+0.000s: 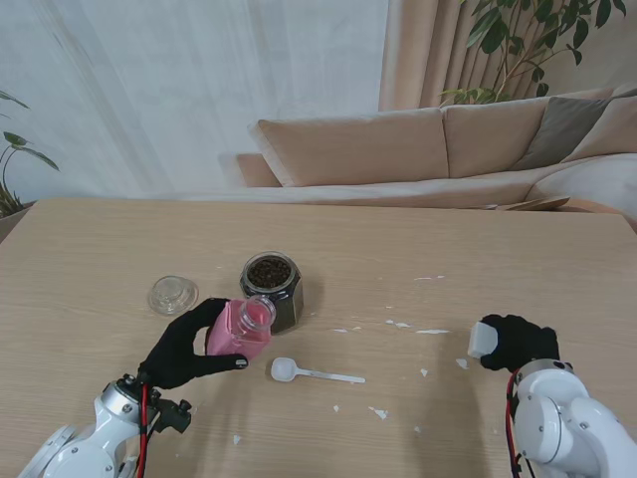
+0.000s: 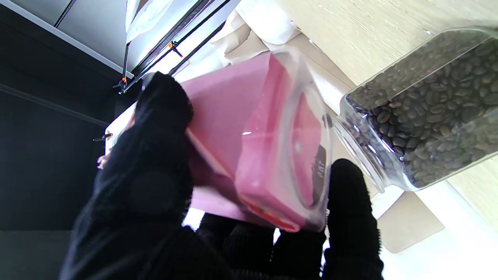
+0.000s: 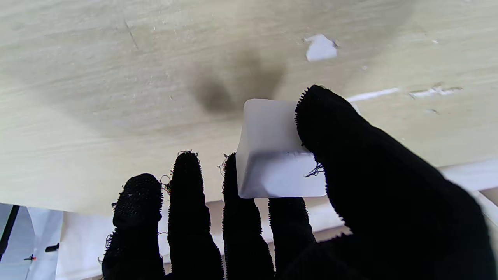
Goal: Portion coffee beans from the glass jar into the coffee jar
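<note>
Table (image 1: 418, 239) is bearing the bean-filled glass jar (image 1: 271, 290) at centre. My left hand (image 1: 185, 347) is gripping the pink coffee jar (image 1: 242, 330), tilted, just beside it. My right hand (image 1: 516, 342) is pinching a white cap (image 1: 485, 338). A white spoon (image 1: 311, 372) is lying nearer to me.

From my stand feed, soft daylight came through the sheer white curtain (image 1: 199, 90), evenly lighting the pale wooden counter (image 1: 478, 249) with faint shadows. The left wrist picture blew out white behind the blurred pink translucent plastic jar (image 2: 249, 140). The right wrist picture showed a dark, soft shadow on the counter.
</note>
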